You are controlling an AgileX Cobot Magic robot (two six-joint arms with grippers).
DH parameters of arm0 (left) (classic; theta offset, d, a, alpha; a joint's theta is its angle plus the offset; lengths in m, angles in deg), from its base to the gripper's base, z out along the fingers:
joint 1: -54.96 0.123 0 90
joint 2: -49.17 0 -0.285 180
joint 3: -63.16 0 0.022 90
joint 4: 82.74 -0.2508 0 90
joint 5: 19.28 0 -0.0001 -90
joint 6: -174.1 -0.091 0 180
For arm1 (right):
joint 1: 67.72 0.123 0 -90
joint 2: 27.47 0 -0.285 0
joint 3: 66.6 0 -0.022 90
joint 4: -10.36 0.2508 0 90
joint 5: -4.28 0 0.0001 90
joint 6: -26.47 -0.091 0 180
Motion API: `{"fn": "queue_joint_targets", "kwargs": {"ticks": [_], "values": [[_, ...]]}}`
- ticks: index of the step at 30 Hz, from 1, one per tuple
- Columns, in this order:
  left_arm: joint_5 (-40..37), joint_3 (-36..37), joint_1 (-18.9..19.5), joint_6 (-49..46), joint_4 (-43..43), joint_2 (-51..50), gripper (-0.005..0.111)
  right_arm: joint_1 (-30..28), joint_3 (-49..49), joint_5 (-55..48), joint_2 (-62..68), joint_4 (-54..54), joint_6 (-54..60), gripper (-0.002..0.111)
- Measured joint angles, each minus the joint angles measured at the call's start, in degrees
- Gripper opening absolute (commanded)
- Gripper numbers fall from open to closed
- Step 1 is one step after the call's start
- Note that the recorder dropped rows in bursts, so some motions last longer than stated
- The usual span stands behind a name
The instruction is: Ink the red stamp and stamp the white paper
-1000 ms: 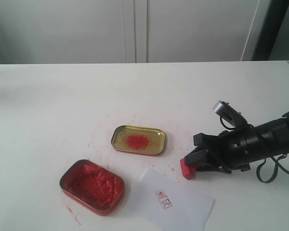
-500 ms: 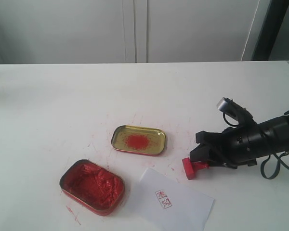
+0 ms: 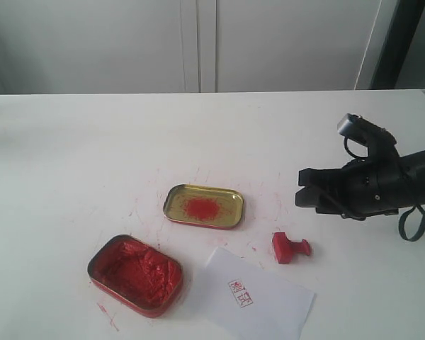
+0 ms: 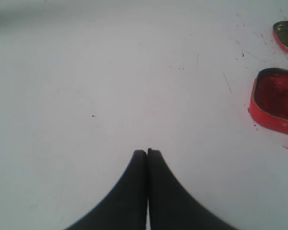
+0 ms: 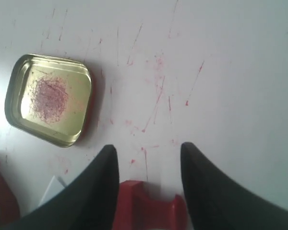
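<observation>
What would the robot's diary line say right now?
red stamp on its side beside white paper | paper carries red print | right gripper open, off the stamp | left gripper shut

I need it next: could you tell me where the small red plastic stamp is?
The red stamp lies on its side right of centre in the exterior view, beside the rectangular white paper.

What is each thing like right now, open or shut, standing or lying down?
red stamp, lying on its side on the table, not held.
white paper, flat, with one red print.
red tin, open, full of red ink.
gold tin, open, red smear inside.
right gripper, open, empty.
left gripper, shut, empty.
</observation>
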State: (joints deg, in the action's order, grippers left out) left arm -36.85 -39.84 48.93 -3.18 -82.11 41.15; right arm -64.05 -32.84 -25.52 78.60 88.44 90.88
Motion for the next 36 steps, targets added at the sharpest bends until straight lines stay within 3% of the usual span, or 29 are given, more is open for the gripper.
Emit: {"fn": "queue_joint_targets", "kwargs": {"ticks": [8, 12, 16, 26, 36], "values": [[0.0, 0.0, 0.0, 0.0, 0.0, 0.0, 0.000, 0.0, 0.0, 0.2, -2.5, 0.0, -0.1, 0.038], [0.0, 0.0, 0.0, 0.0, 0.0, 0.0, 0.000, 0.0, 0.0, 0.3, -4.8, -1.3, -0.7, 0.023], [0.0, 0.0, 0.0, 0.0, 0.0, 0.0, 0.000, 0.0, 0.0, 0.5, -7.0, -6.5, -4.1, 0.002], [0.0, 0.0, 0.0, 0.0, 0.0, 0.0, 0.000, 0.0, 0.0, 1.5, -9.9, -29.5, -22.5, 0.000], [0.0, 0.0, 0.0, 0.0, 0.0, 0.0, 0.000, 0.0, -2.2, -0.4, -10.3, -63.6, -53.6, 0.000]]}}
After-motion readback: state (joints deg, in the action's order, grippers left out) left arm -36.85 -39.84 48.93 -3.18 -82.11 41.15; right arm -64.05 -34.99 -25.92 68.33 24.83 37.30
